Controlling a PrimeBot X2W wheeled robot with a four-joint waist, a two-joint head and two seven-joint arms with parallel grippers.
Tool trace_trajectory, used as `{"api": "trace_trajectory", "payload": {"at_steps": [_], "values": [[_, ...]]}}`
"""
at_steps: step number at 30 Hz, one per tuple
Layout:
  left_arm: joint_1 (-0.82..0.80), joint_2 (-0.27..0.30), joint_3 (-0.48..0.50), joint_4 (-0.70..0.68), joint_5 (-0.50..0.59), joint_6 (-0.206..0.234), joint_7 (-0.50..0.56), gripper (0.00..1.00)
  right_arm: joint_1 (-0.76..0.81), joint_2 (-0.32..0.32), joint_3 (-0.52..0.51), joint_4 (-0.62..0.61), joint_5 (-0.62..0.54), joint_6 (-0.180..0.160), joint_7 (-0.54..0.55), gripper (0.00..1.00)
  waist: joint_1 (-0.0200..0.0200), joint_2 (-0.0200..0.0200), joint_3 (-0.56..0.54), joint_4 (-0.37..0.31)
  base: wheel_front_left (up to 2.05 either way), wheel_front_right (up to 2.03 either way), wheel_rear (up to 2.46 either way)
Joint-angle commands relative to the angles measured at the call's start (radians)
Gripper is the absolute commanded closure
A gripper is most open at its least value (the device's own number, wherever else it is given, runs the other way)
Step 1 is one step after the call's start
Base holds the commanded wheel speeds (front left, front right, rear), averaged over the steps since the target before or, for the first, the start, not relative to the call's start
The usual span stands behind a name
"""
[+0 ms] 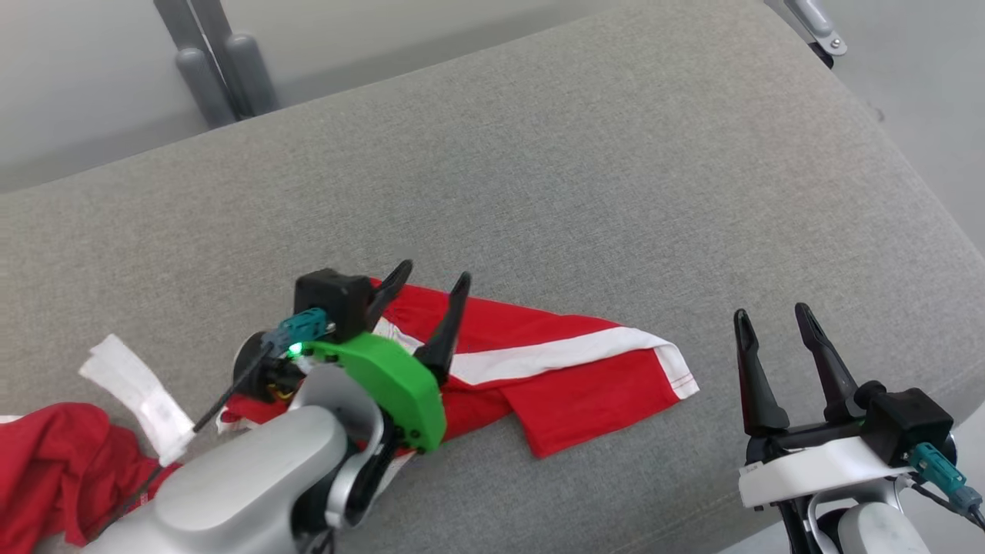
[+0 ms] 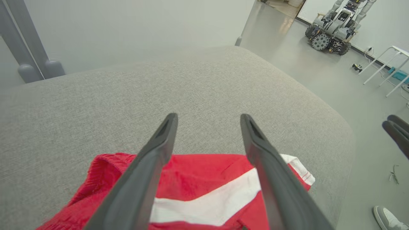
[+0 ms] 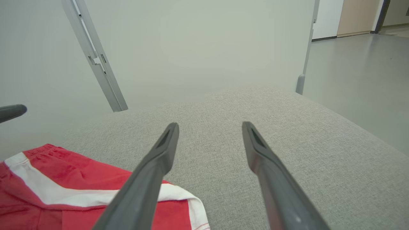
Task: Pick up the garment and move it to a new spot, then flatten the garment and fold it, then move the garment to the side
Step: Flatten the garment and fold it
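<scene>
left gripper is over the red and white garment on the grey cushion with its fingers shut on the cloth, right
Not quite. The left gripper is over the red and white garment on the grey cushion, but its fingers are open, spread apart with no cloth pinched between them. The left wrist view shows it.

Readable text, brands, numbers or signs: none. One white tag [image 1: 142, 394], lying to the left of the left gripper [image 1: 434, 271] and just behind its wrist, bears faint grey print that is too blurred to read.
</scene>
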Motion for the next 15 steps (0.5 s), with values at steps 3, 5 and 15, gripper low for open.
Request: {"api": "trace_trajectory", "payload": {"at_steps": [3,5,15], "values": [[0.021,0.091,-0.024,-0.022,0.018,0.034,0.062,0.0,0.018,-0.001,-0.001,-0.003,-0.011,0.0,-0.003,0.0,0.0,0.0,-0.025,0.025,0.0,0.0,0.0],[0.036,0.102,-0.028,-0.019,-0.008,0.029,0.087,0.0,0.015,-0.001,0.003,-0.002,-0.015,0.0,-0.003,0.0,0.0,0.0,-0.023,0.024,0.0,0.0,0.0],[0.018,0.054,-0.049,0.14,-0.024,-0.047,0.153,0.61,-0.01,-0.005,0.019,-0.005,-0.016,0.0,-0.003,0.0,0.0,0.0,-0.002,-0.007,0.0,0.0,0.0]]}}
